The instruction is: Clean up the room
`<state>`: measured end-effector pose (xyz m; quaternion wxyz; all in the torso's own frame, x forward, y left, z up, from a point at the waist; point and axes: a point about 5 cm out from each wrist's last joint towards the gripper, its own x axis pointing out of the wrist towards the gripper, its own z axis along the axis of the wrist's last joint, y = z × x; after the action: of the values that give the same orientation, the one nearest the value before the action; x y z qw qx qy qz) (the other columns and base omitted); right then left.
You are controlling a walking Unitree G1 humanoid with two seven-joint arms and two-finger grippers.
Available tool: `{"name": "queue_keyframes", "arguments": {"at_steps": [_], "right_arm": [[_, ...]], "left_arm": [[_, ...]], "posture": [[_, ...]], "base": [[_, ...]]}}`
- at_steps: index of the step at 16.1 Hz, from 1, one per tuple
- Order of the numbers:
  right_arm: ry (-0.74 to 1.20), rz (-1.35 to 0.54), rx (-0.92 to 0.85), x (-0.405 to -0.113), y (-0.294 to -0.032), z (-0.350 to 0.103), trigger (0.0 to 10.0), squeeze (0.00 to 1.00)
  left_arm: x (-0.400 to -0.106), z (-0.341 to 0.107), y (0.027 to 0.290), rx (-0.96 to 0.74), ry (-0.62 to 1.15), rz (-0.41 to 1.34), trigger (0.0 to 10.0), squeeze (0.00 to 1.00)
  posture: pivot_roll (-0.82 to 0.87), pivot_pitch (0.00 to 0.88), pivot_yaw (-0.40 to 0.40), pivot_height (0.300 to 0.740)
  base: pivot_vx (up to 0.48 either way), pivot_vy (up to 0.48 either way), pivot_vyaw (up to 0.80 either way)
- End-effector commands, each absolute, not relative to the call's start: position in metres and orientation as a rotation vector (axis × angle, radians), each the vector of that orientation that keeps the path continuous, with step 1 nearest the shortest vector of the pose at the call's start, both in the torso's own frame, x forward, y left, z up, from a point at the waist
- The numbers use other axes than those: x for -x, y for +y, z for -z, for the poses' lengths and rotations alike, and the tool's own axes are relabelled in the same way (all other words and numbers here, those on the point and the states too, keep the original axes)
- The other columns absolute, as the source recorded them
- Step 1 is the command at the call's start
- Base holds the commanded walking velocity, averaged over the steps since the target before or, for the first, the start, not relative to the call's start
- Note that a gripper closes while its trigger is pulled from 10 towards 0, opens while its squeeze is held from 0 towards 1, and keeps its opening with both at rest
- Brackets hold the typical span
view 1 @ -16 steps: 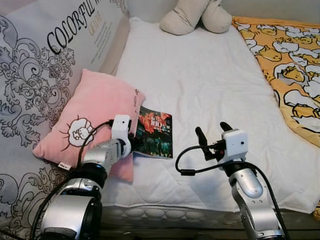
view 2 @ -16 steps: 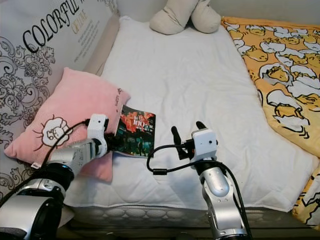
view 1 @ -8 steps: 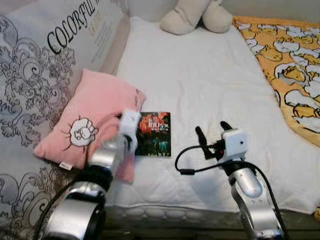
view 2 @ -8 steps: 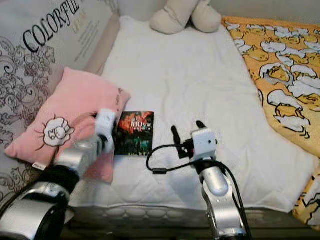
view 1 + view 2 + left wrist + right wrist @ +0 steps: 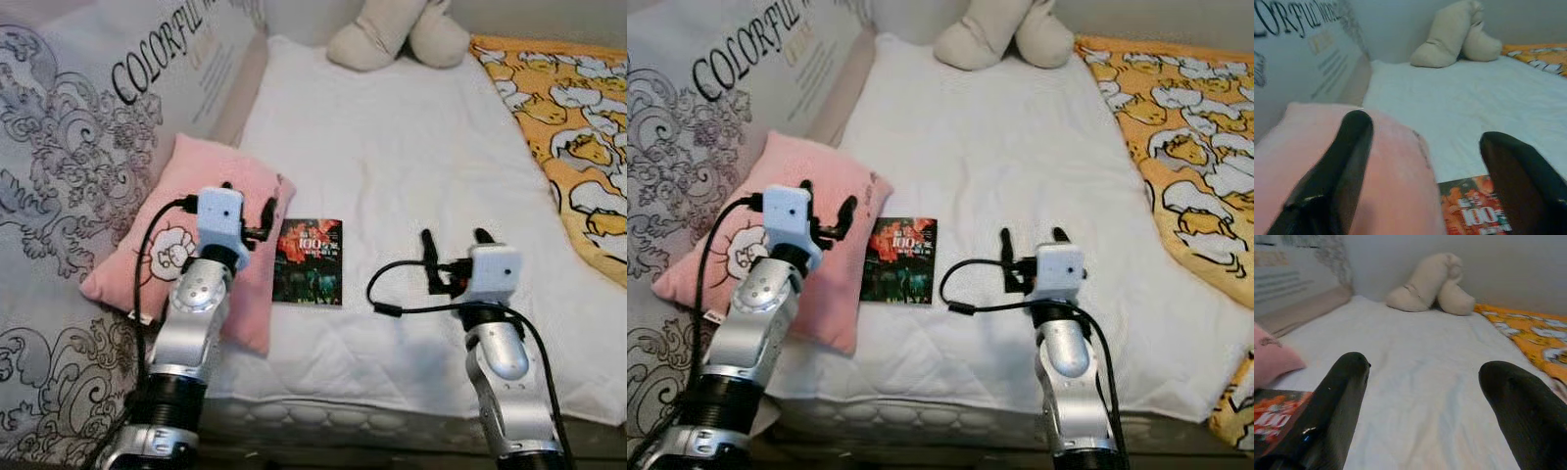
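Book (image 5: 309, 261) with a dark red-and-black cover lies flat on the white bed (image 5: 411, 176), beside a pink pillow (image 5: 167, 235). Left gripper (image 5: 247, 201) and right gripper (image 5: 452, 247) hover, fingers spread, holding nothing.

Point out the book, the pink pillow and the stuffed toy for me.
book (image 5: 309, 261): left eye view, middle of its cover.
pink pillow (image 5: 201, 176): left eye view, upper face.
stuffed toy (image 5: 970, 44): right eye view, its left leg.

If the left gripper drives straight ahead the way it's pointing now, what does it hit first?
Probably the pink pillow: the left gripper, fingers open, hangs just above its edge, aimed up the bed. If it clears that, the beige plush lies beyond.
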<state>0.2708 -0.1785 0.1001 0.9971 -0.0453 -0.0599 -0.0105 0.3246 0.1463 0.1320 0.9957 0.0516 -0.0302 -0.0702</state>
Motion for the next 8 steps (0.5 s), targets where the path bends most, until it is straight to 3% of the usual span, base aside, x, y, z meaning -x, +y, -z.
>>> {"name": "queue_keyframes", "arguments": {"at_steps": [1,3,7,8], "right_arm": [[-0.15,0.054,0.077,-0.273,-0.184,-0.105,10.0,0.0],[-0.15,0.149,-0.022,-0.268,-0.193,-0.104,10.0,0.0],[-0.099,0.147,0.045,-0.269,-0.197,-0.093,10.0,0.0],[-0.112,0.12,0.067,-0.273,-0.193,-0.097,10.0,0.0]], "left_arm": [[-0.323,-0.131,0.145,-0.147,-0.066,0.141,10.0,1.0],[-0.312,-0.122,0.148,-0.162,-0.041,0.138,10.0,1.0],[-0.31,-0.089,0.15,-0.125,0.124,0.1,10.0,1.0],[-0.31,-0.092,0.146,-0.11,0.109,0.164,10.0,1.0]], "posture": [[-0.11,0.0,0.051,0.736],[-0.11,0.0,0.047,0.736],[-0.13,0.0,0.059,0.736],[-0.14,0.0,0.068,0.736]], "base": [[0.0,0.0,0.0],[0.0,0.0,0.0],[0.0,0.0,0.0],[0.0,-0.428,0.0]]}}
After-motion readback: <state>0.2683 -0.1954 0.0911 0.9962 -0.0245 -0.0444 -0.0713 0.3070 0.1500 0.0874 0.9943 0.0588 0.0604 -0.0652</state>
